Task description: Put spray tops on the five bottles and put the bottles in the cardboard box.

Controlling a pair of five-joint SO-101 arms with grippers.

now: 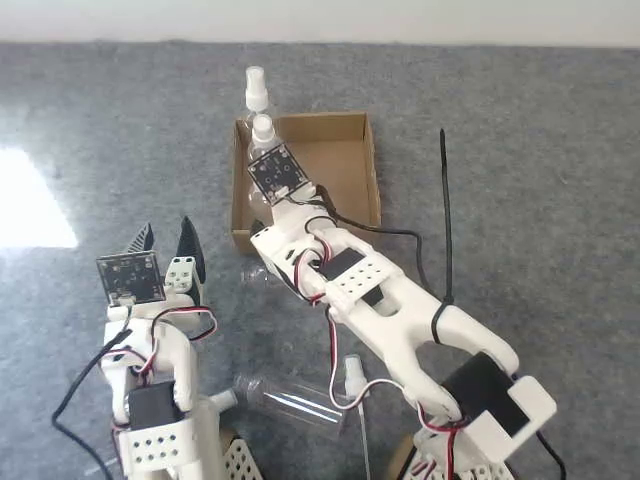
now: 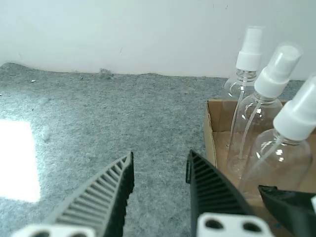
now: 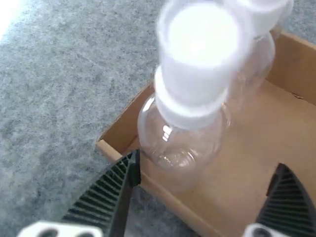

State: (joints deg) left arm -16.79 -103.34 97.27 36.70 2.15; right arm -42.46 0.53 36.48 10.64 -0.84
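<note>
The cardboard box (image 1: 350, 190) lies at mid table. Capped clear bottles stand at its left side: a far one (image 1: 257, 90) (image 2: 248, 54) at the back corner, inside or just behind I cannot tell, a second (image 1: 263, 135) (image 2: 276, 69), and a near one (image 2: 298, 118) (image 3: 192, 79). My right gripper (image 3: 207, 168) hangs open over the box's front left corner, one finger on either side of the near bottle without touching it. My left gripper (image 1: 166, 240) (image 2: 158, 173) is open and empty over the carpet left of the box.
An uncapped bottle (image 1: 290, 398) lies on its side near the arm bases, with a loose spray top (image 1: 354, 375) beside it. Another clear bottle (image 1: 258, 272) lies half hidden under my right arm (image 1: 370, 290). A black cable (image 1: 446, 220) runs right of the box.
</note>
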